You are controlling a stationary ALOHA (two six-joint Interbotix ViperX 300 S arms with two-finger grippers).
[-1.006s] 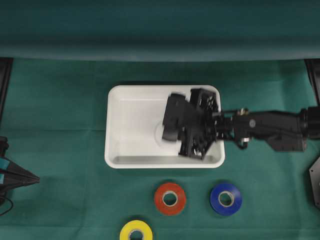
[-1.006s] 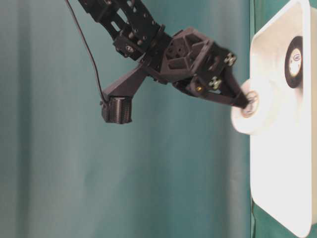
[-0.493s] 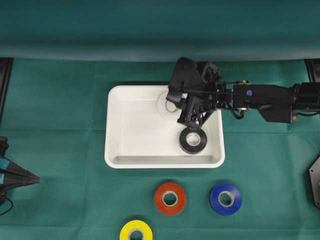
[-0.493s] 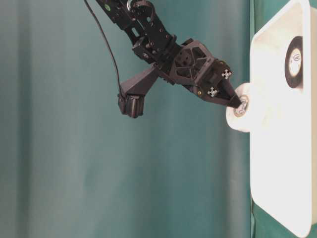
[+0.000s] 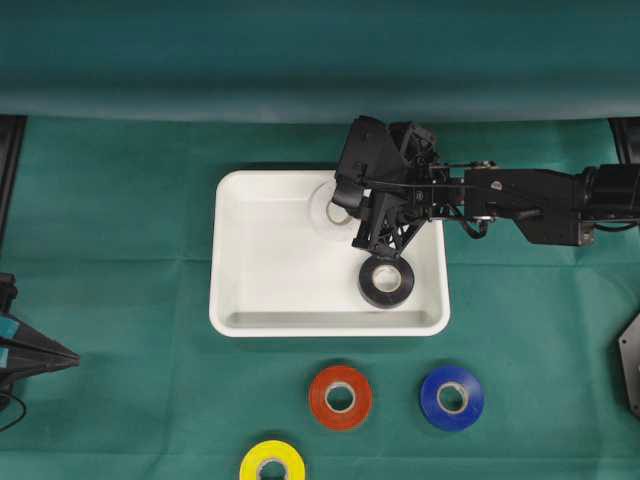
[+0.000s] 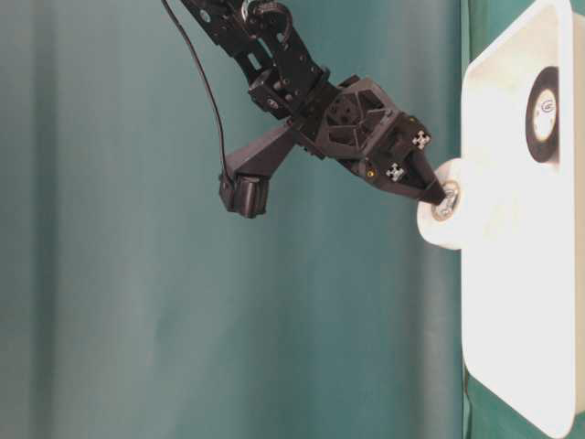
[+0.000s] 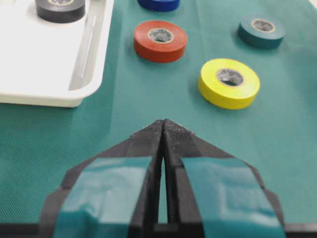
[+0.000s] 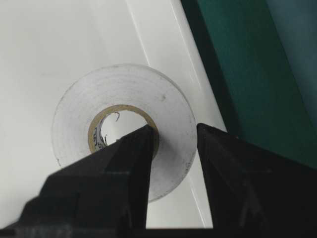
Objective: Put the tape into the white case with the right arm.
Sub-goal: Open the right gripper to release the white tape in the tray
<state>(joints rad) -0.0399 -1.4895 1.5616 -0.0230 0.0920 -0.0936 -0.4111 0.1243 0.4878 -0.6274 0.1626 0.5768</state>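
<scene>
White tape (image 8: pixel 124 129) is pinched at its wall by my right hand (image 8: pixel 173 144), above the white case (image 5: pixel 260 290); a black roll (image 5: pixel 385 282) lies just beside my fingers.

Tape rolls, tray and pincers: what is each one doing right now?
White tape: gripped through its ring wall, over the tray.
Black tape: flat inside the tray.
White case: upright on the cloth.
Red tape, blue tape, yellow tape: flat on the cloth outside.
Right pincer: shut on white tape.
Left pincer: shut, empty.
</scene>
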